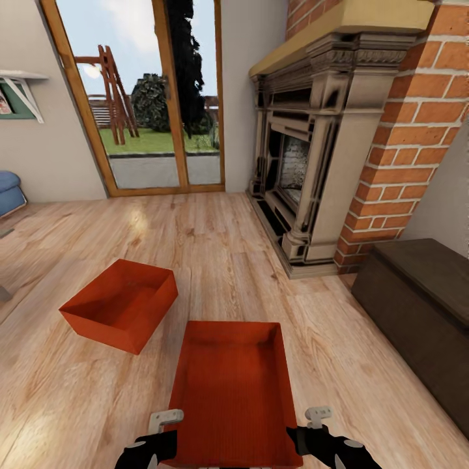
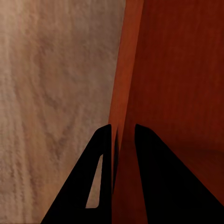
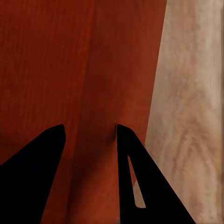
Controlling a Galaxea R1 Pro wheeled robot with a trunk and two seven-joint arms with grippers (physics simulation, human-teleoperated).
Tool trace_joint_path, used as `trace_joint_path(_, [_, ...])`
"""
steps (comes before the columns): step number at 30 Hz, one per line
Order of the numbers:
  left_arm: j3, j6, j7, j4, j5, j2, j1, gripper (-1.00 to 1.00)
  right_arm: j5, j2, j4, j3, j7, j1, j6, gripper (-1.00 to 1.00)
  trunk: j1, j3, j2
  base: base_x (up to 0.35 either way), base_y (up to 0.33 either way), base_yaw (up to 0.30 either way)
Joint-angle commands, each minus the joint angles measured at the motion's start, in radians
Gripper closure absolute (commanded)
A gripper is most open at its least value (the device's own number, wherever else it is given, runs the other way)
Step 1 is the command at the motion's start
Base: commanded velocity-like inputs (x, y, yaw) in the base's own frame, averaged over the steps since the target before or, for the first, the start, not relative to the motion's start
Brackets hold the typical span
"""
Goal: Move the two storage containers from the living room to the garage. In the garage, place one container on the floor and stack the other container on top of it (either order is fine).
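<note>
One orange-red storage container (image 1: 234,391) lies lengthwise right in front of me over the living room's wood-plank floor (image 1: 215,254). My left gripper (image 1: 168,420) is at its left wall. In the left wrist view that gripper (image 2: 122,129) is shut on the thin wall (image 2: 122,70), one finger inside and one outside. My right gripper (image 1: 315,415) is at the right wall. In the right wrist view it (image 3: 89,128) straddles that wall (image 3: 126,70) with a wider gap and looks open. The second storage container (image 1: 120,312) sits on the planks ahead to the left, turned at an angle.
A long dark brown chest (image 1: 423,312) stands along the right. The brick fireplace (image 1: 339,143) is ahead on the right, the wood-framed glass door (image 1: 143,98) straight ahead, and a blue sofa corner (image 1: 10,192) shows at the far left.
</note>
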Motion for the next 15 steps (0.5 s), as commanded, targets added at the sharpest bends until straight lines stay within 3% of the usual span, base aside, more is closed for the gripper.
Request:
trace_joint_path(1, [0.005,-0.018,0.008,-0.003,-0.024,-0.002,0.000,1.00,0.002,0.003,0.001,0.002,0.033,0.001,0.008,1.00,-0.001,0.003,0.000,0.000,0.000,0.000])
trace_joint_path(15, [0.005,-0.018,0.008,-0.003,-0.024,0.000,0.000,1.00,0.005,0.003,0.001,0.001,0.024,0.001,0.006,1.00,-0.051,0.048,0.091,0.000,0.000,0.000])
